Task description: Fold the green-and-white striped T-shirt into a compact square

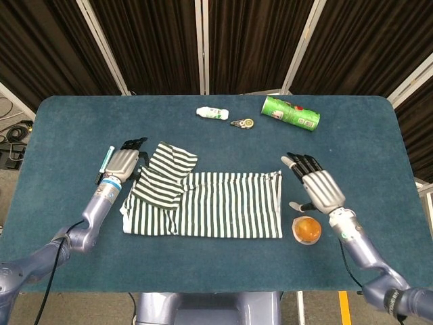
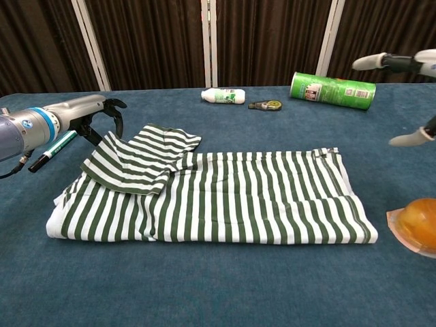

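At mid-bench (image 1: pixel 61 115), the striped shirt (image 1: pixel 210 210) is laid flat as a wide band, w/ its left end doubled over into a loose flap angled toward the far side. Landmark: the shirt.

Left hand (image 1: pixel 123 164) is seen just at the shirt's far-left corner, palm down; its dark fingers (image 2: pixel 112 109) are curled over the edge of the flap, but whether cloth is actually pinched can't be told from either view.

Right hand (image 1: pixel 319 188) is held raised, off the shirt's right edge and apart from it, fingers spread, nothing gripped. In the chest view only fingertips (image 2: pixel 371 63) are caught at the frame's right side.

An orange (image 1: pixel 307 229) on a wrapper is set just right of the shirt's near-right corner. A marker pen (image 1: pixel 106 162) lies left of the shirt, beside the left hand. Beyond the shirt, toward the far edge: a small white bottle (image 1: pixel 212 113), a correction tape and a green can (image 1: pixel 290 113) on its side.
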